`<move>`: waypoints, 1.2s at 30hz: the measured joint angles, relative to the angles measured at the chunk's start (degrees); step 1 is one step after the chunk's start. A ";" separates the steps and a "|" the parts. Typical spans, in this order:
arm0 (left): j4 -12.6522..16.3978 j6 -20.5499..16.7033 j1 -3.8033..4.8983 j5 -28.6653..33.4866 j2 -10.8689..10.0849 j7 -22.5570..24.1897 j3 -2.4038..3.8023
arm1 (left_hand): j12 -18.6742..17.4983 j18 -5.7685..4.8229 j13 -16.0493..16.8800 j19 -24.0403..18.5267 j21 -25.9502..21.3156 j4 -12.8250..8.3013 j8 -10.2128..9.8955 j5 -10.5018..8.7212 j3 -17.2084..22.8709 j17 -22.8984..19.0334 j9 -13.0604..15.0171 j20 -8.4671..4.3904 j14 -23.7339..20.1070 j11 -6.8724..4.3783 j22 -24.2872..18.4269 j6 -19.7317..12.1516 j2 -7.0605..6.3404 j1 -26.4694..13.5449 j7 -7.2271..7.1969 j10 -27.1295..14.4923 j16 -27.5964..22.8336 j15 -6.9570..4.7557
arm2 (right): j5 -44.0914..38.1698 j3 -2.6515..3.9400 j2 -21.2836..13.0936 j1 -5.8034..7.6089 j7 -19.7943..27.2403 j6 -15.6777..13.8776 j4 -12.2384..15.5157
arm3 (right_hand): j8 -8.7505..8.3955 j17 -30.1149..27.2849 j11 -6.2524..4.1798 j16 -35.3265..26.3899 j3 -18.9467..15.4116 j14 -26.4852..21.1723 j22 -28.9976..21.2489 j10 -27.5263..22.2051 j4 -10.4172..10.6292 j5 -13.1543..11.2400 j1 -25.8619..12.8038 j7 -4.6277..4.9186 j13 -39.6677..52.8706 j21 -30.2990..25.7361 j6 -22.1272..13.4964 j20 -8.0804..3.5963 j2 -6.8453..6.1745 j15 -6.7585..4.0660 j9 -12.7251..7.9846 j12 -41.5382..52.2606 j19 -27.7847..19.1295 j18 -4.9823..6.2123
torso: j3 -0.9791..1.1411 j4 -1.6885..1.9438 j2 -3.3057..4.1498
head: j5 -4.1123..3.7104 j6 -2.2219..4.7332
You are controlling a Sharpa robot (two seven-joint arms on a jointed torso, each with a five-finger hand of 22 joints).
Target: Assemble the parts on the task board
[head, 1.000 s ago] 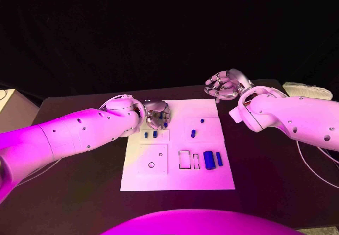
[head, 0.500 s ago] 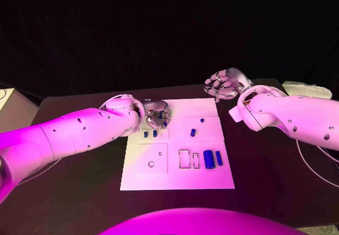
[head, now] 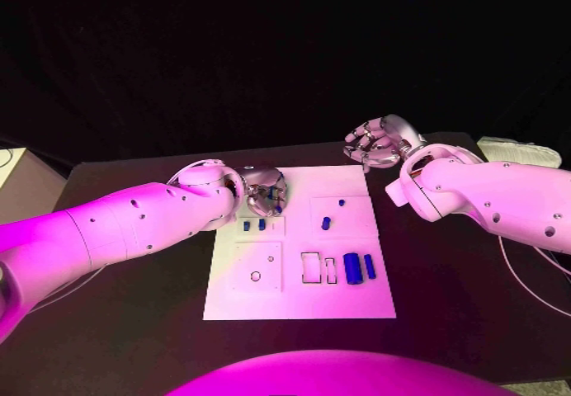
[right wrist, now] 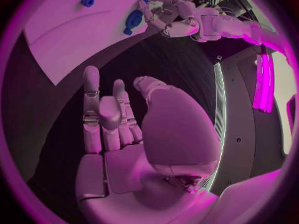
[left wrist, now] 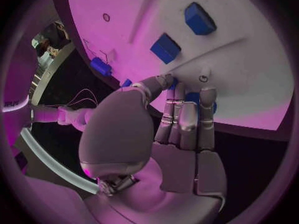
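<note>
Here you see the task board [head: 298, 297] at the middle of the black table [head: 452, 305], with six blue parts visible in the head view: two small parts [head: 253, 224] beside the left hand [head: 266, 192], two [head: 326, 222] on the square right of them, and two larger parts [head: 352, 268] near the right edge. The left hand's fingers [left wrist: 186, 115] curl over another blue part [left wrist: 194, 97]; whether they pinch it you cannot tell. The right hand [head: 379, 142] hovers off the board's far corner, fingers [right wrist: 92, 104] loosely apart, holding nothing.
</note>
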 measured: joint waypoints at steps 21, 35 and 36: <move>8.16 -2.03 0.15 3.14 -6.94 0.63 2.65 | -0.95 0.00 -0.36 0.20 0.44 -0.17 -0.23 -0.14 0.15 0.32 0.00 -0.21 0.40 0.21 0.36 -0.02 0.16 -0.13 0.00 0.60 0.00 0.00 | 0.00 -0.01 -0.23 -0.19 -0.02 0.00 -0.32 | 0.00 0.00 0.11 0.00 0.00 0.00 0.00 0.11 0.00 0.00 0.00 0.13 -0.12 -0.22 0.12 0.00 0.00 0.00 0.01 0.00 0.00 0.00 | -0.03 0.13 -0.32 | 0.12 0.31; 7.80 -0.51 0.26 4.31 -10.26 -0.52 2.79 | -1.78 0.00 -0.55 0.71 0.66 -0.18 -0.60 -0.15 0.15 0.61 0.03 -0.11 0.70 0.22 0.69 0.34 -0.19 -0.47 0.08 1.02 0.00 0.31 | 0.00 -0.01 -0.46 -0.26 -0.03 0.00 -0.38 | 0.00 0.00 0.13 0.00 0.00 0.00 0.00 0.13 0.00 0.00 0.00 0.13 -0.12 -0.22 0.12 0.00 0.00 0.00 0.01 0.00 0.00 0.00 | -0.05 0.30 -0.46 | 0.40 0.13; 7.62 -0.43 0.26 4.29 -10.26 -0.59 2.78 | -1.78 0.00 -0.55 0.71 0.66 -0.18 -0.61 -0.15 0.15 0.61 0.03 -0.11 0.70 0.22 0.69 0.39 -0.19 -0.47 0.04 1.02 0.00 0.31 | 0.00 -0.01 -0.47 -0.26 -0.03 0.00 -0.38 | 0.00 0.01 0.14 0.00 0.00 0.00 0.00 0.13 0.00 0.00 0.00 0.13 -0.12 -0.22 0.12 0.00 0.00 0.00 0.01 0.00 0.00 0.00 | -0.05 0.28 -0.46 | 0.41 0.13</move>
